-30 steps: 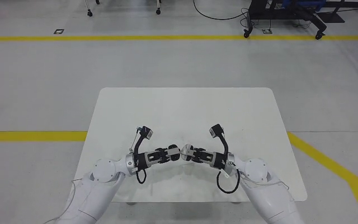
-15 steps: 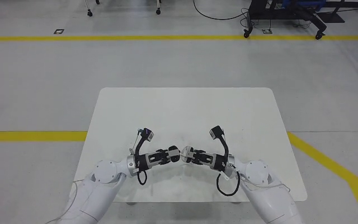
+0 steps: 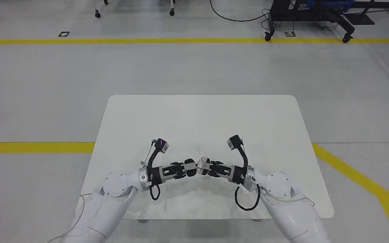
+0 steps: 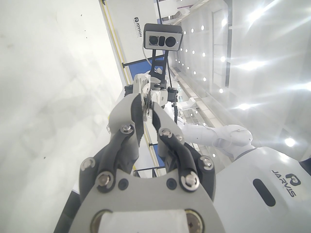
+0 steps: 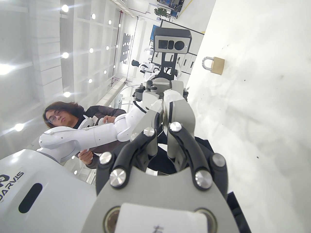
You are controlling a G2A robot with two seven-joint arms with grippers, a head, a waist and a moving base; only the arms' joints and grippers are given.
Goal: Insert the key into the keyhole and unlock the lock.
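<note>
Your right hand [image 5: 163,106] is pinched shut on the little metal key [image 4: 145,110], up in the air over the front part of the desk [image 3: 200,115]. Your left hand [image 4: 145,105] is right up against the key too, but I cannot tell if it is holding it. The key looks thin, hard, light and slippery, so I think you should hold it by its flat end and leave the bumpy end free. The lock [image 5: 217,65] lies flat on the desk, away from both hands. It looks small, hard and heavy, and it may slide, so grab its gold body by the sides. The desk is white and smooth with a few dark specks. The room has a grey floor with yellow lines.
</note>
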